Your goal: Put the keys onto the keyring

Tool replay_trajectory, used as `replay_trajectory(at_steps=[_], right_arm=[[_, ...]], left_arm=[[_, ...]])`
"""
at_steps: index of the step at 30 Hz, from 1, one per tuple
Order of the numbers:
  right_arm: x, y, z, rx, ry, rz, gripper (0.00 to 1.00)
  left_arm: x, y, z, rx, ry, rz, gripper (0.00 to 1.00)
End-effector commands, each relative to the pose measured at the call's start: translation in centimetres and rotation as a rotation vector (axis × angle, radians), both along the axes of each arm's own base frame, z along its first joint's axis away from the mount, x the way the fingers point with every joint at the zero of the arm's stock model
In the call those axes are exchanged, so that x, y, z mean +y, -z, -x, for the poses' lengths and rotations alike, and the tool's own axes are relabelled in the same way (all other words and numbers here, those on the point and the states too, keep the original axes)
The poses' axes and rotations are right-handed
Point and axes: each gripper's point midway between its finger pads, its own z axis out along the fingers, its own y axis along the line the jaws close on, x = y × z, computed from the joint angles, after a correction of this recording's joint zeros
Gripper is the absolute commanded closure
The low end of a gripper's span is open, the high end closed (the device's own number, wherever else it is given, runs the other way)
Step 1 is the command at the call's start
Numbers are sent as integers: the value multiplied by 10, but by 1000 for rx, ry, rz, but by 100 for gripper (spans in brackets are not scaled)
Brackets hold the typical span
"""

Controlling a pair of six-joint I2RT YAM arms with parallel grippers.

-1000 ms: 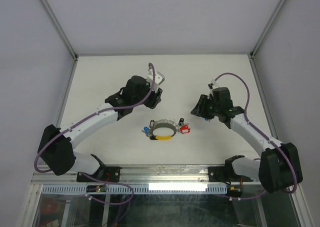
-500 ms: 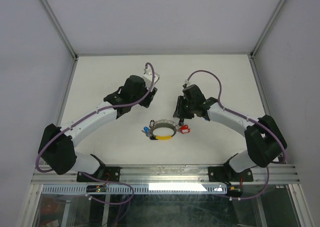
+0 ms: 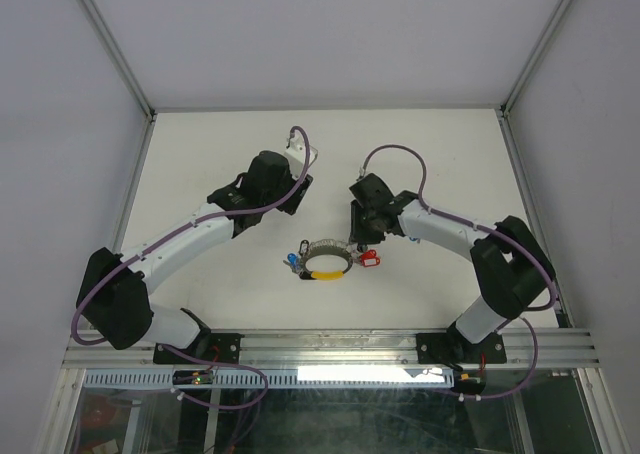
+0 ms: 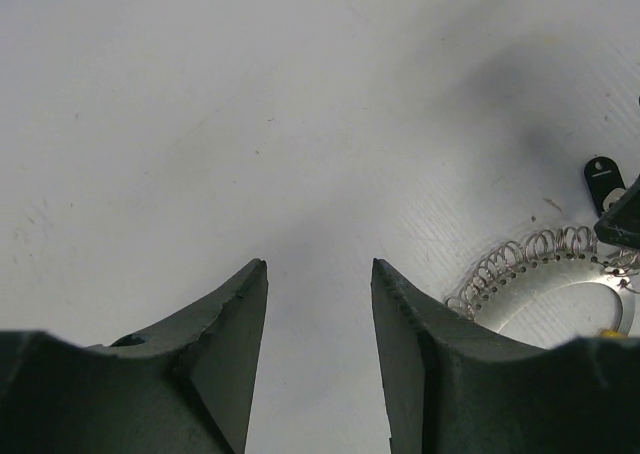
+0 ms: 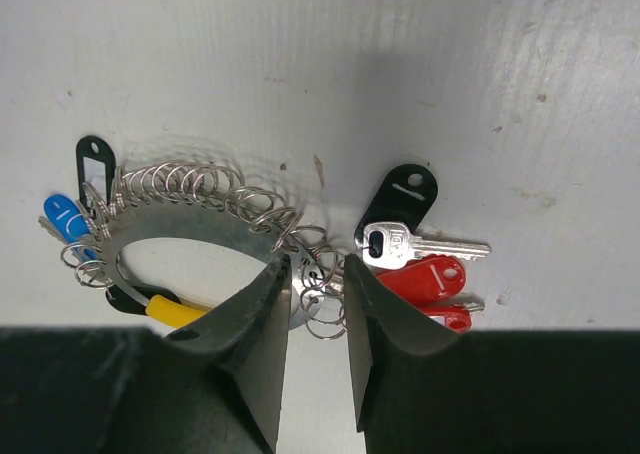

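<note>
Clearly, the right wrist view shows us what the overhead one blurs. The keyring [image 5: 135, 224] lies flat on the bench [image 5: 450, 74], wire loops [image 5: 190, 182] along its rim. The keys [image 5: 420, 246] with black and red tags lie just right of the right claw [image 5: 317, 259], and blue and black tags lie to its left. This claw points down, its narrow gap over a few loops, gripping nothing we can see. From above, the left arm [image 3: 190, 236] stretches forward. The left claw [image 4: 318, 264] hangs partly open and empty, with the ring ahead to its right.
</note>
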Motion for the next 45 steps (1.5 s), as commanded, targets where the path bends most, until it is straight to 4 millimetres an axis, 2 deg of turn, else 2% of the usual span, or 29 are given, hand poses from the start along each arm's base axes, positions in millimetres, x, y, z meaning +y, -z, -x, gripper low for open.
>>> replay_trajectory(at_steps=[1, 7, 12, 22, 28, 33, 41, 45], right_arm=[[11, -6, -5, 2, -8, -7, 70], [19, 0, -1, 31, -40, -16, 71], [25, 5, 2, 52, -60, -17, 75], [27, -5, -3, 3, -98, 3, 100], [30, -22, -10, -82, -192, -2, 100], [37, -44, -13, -182, -288, -53, 100], [46, -67, -17, -267, -350, -106, 100], [51, -90, -22, -386, -389, -159, 100]], left_arm=[[4, -16, -4, -56, -12, 12, 55], [5, -14, -5, -55, -13, 6, 55], [5, -13, -5, -53, -14, -1, 55], [5, -11, -5, -50, -12, -5, 55], [3, -11, -3, -49, 4, 0, 55], [-2, -20, 1, -63, 36, 38, 55], [-10, -43, 6, -118, 77, 116, 54], [-7, -60, 7, -170, 72, 150, 54]])
